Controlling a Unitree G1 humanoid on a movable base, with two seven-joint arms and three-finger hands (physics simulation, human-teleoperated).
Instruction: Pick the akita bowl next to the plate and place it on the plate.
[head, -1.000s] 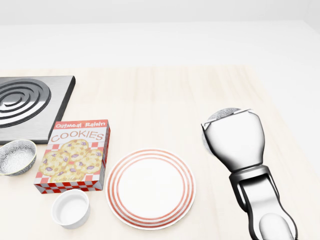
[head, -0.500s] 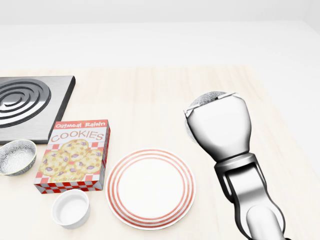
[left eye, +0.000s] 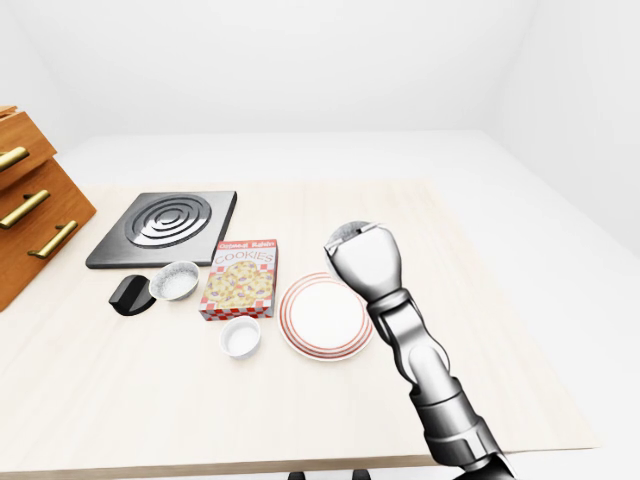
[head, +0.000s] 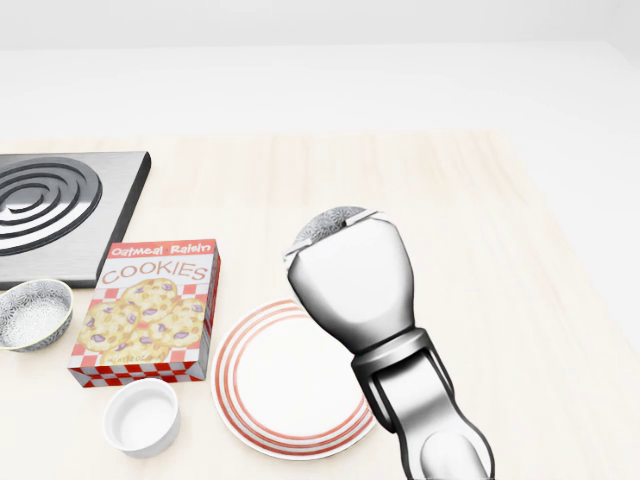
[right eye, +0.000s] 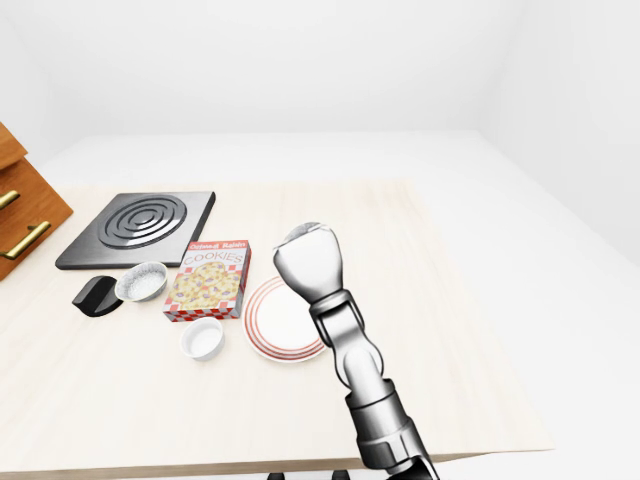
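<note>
The right hand (head: 348, 285) hides its own fingers and most of the akita bowl (head: 330, 222).

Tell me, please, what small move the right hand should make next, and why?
Probably shift the grey speckled bowl a little toward the head view's lower left: the right hand holding it hangs over the upper right rim of the red-ringed white plate, not its bare centre.

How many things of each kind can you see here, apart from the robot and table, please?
bowls: 3, the patterned bowl, the white bowl, the grey bowl in the right hand
plate: 1
cookie box: 1
stove plate: 1
wooden drawer unit: 1
black object, kind unclear: 1
total: 8
</note>
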